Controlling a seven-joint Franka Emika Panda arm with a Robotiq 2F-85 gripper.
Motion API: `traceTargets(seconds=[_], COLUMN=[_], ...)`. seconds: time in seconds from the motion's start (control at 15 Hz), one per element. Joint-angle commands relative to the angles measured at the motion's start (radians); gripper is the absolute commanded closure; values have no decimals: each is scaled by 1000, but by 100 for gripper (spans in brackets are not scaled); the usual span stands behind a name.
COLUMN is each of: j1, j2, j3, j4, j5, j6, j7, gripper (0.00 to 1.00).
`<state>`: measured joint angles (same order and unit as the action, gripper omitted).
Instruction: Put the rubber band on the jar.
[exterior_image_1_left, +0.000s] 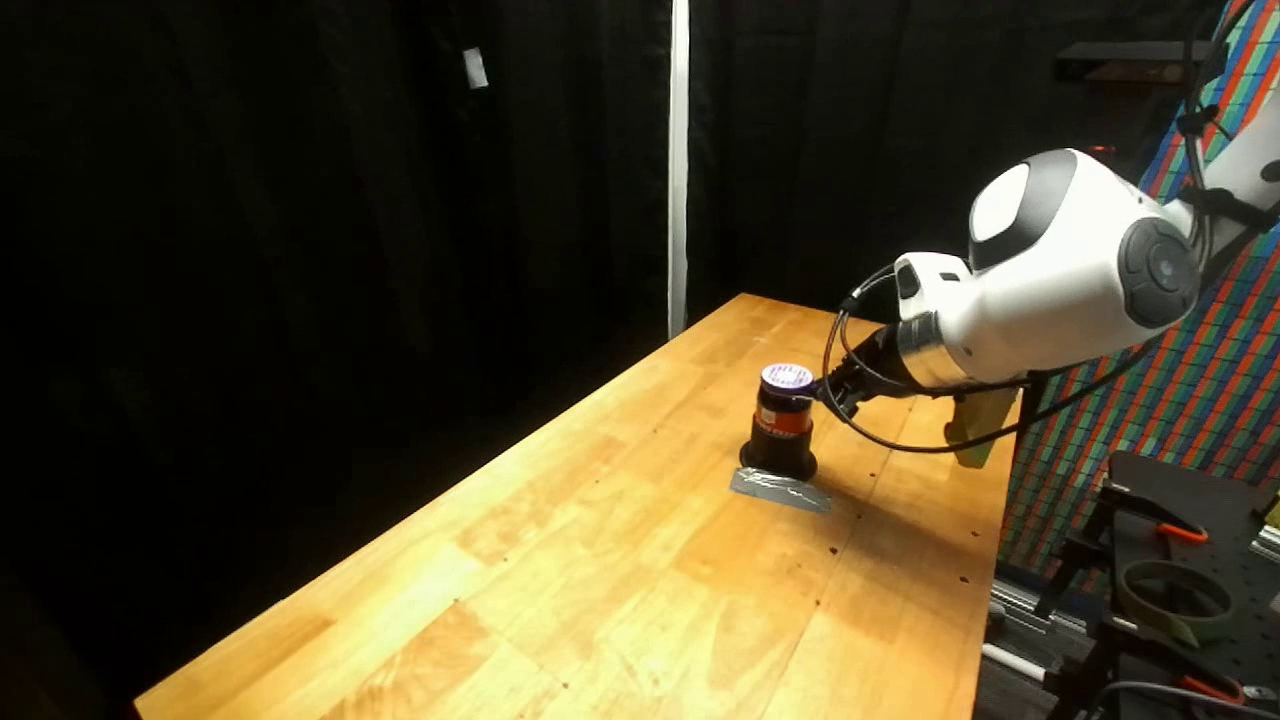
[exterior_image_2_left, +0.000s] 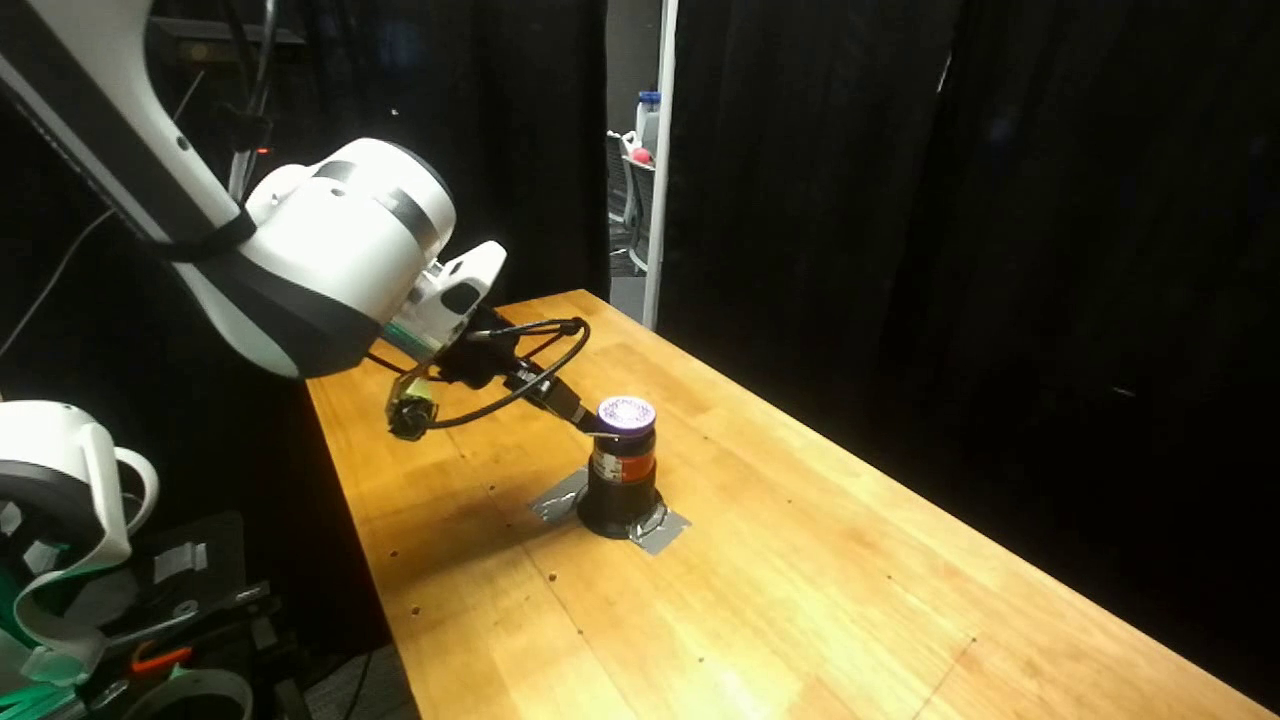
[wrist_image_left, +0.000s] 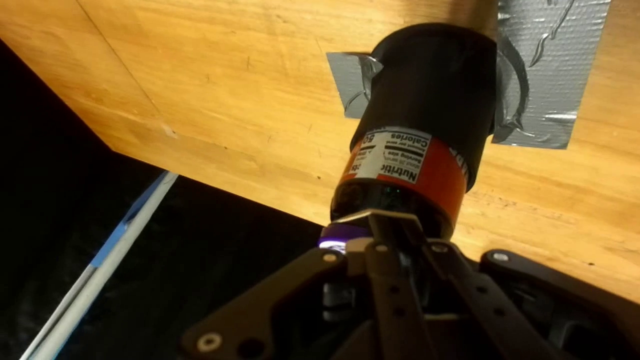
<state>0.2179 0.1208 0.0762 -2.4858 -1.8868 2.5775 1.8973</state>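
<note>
One jar (exterior_image_2_left: 624, 458) stands upright in a black holder (exterior_image_2_left: 614, 502) on the bench (exterior_image_2_left: 790, 560), tape (exterior_image_2_left: 665, 534) at the holder's four and nine o'clock in an exterior view. There the claw (exterior_image_2_left: 591, 425) sits at the jar's ten o'clock, clenched on the band (wrist_image_left: 375, 213), which runs across just below the lid (exterior_image_2_left: 627, 413); I cannot tell whether it goes all round.

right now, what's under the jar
The jar stands in a black holder taped to the wooden table with grey tape. The holder hides the jar's bottom and whatever lies directly beneath it.
</note>
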Motion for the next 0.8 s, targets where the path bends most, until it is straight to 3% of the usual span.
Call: traceTargets(seconds=[0.0, 0.47, 0.53, 0.6, 0.73], j1=[-16, -25, -30, -40, -61], j2=[-51, -100, -110, -128, -155], j3=[62, 94, 89, 81, 64], j4=[-35, -75, -71, -61, -54], j5=[-84, -89, -56, -22, 79], j6=[-96, -137, -102, -47, 67], j7=[126, 158, 105, 44, -122], gripper=[88, 89, 64, 62, 47])
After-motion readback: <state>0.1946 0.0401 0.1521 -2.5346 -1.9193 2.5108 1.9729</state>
